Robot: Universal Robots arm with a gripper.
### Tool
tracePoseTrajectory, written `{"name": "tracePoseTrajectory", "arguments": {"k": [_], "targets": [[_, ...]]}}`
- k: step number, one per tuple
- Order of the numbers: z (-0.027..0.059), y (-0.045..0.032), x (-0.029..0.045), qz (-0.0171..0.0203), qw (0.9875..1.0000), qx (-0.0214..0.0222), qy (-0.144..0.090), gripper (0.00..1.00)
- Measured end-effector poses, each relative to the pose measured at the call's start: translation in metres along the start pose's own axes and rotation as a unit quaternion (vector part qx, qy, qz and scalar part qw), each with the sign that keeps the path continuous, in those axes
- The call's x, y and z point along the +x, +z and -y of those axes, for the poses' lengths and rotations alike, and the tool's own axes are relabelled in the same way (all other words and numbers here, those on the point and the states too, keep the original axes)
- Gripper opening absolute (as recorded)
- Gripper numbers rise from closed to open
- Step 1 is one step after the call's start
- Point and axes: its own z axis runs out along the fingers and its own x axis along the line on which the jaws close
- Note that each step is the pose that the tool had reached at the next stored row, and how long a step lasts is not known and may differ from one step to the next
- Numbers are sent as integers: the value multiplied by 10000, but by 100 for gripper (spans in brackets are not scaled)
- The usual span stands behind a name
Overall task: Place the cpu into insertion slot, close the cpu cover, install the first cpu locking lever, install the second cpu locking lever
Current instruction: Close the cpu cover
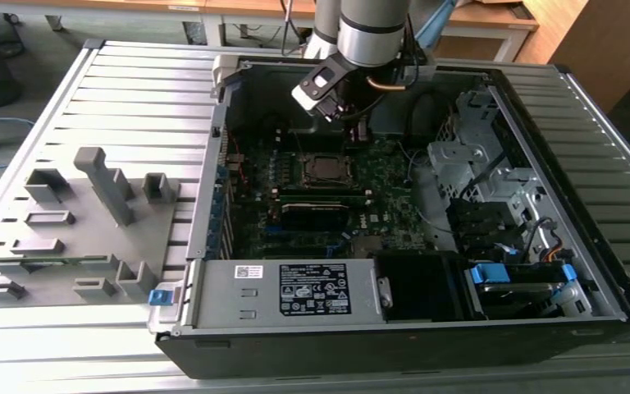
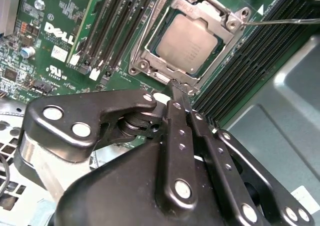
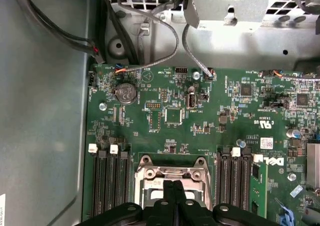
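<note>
Cpu [image 2: 187,42]: was found seated flat in the insertion slot [image 2: 142,66], framed by the lowered cpu cover [image 2: 150,39]. It was judged light, rigid and fragile, best taken by opposite edges. Gripper [image 2: 179,89]: fingers [image 2: 175,113] were pressed together on nothing, tips poised just beside the slot's rim, with a thin locking lever [image 2: 285,21] noted at the slot's far side.

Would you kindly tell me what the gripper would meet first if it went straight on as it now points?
Most likely the near edge of the cpu cover framing the cpu: in the second wrist view the shut gripper points at it from just short, though depth is unclear.
</note>
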Motion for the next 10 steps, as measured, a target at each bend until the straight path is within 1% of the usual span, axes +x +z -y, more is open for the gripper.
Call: {"name": "tracePoseTrajectory", "arguments": {"k": [1,2,3,4,6,10], "targets": [[0,2,0,0,10000,47,0,11],[0,4,0,-3,9999,122,0,11],[0,4,0,-4,9999,168,0,11],[0,3,0,-2,9998,188,0,11],[-1,5,0,-4,9997,252,0,11],[0,4,0,-4,9997,262,0,11]]}}
